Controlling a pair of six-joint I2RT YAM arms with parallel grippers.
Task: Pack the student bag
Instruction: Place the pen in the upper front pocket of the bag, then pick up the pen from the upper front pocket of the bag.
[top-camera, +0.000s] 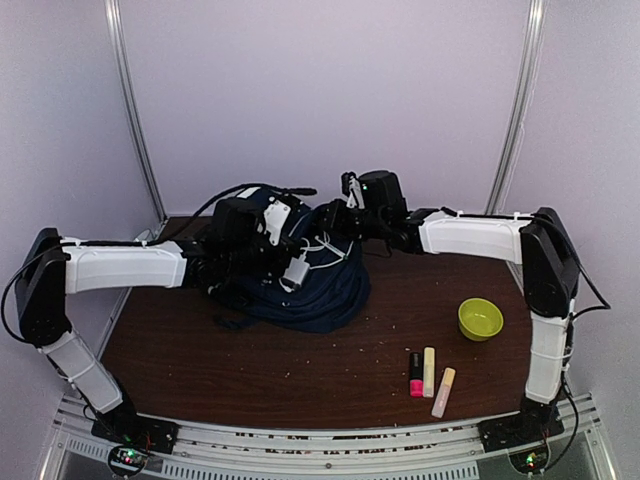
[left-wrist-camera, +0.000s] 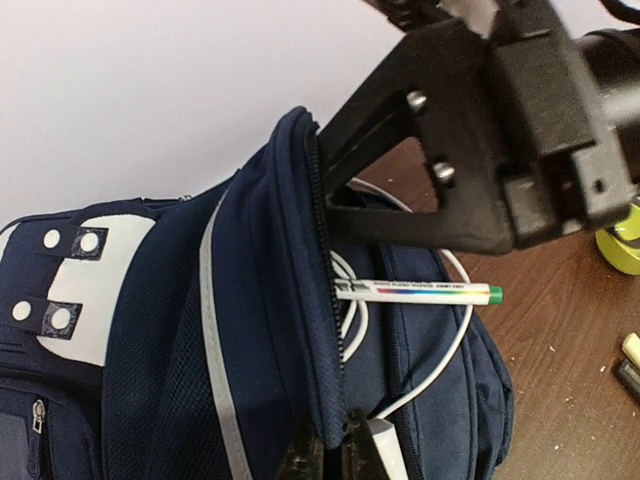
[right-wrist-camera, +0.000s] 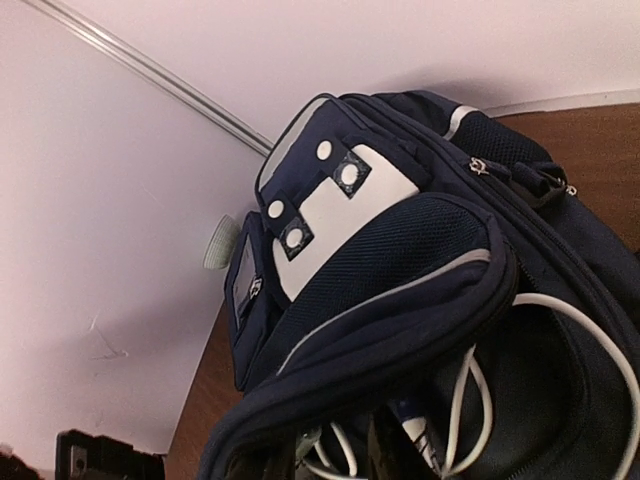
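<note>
2 arms meet over the student bag (top-camera: 320, 290), which is slumped at the rear middle of the surface (top-camera: 250, 370). You have the left arm (top-camera: 125, 265) reaching in from one side and the right arm (top-camera: 470, 237) from the other. Well apart from the bag, near the front right, sit a green bowl (top-camera: 480, 318) and 3 markers (top-camera: 428, 372) side by side.

From the left wrist, your left tool (left-wrist-camera: 330, 450) is clamped together on the zipper edge of the bag's mouth, lifting it. The right tool (left-wrist-camera: 325, 175) hangs just inside that mouth with its jaws apart and nothing between them. A pen (left-wrist-camera: 420, 292) lies just below it, one end in the bag and its green-capped end poking out. A white cable (left-wrist-camera: 445, 345) loops out of the opening, with a charger block (left-wrist-camera: 385, 445) right beside your left tool.

From the right wrist, the bag's white patch (right-wrist-camera: 340, 215) faces the camera, and cable and pen show in the dark opening below. The tool's own tips are too shadowed to read here.

The step in hand looks like loading the pen. It sits only halfway home, so your next move probably calls for nudging it and the cable fully inside while the left grip holds the mouth open. Then go for the markers.
</note>
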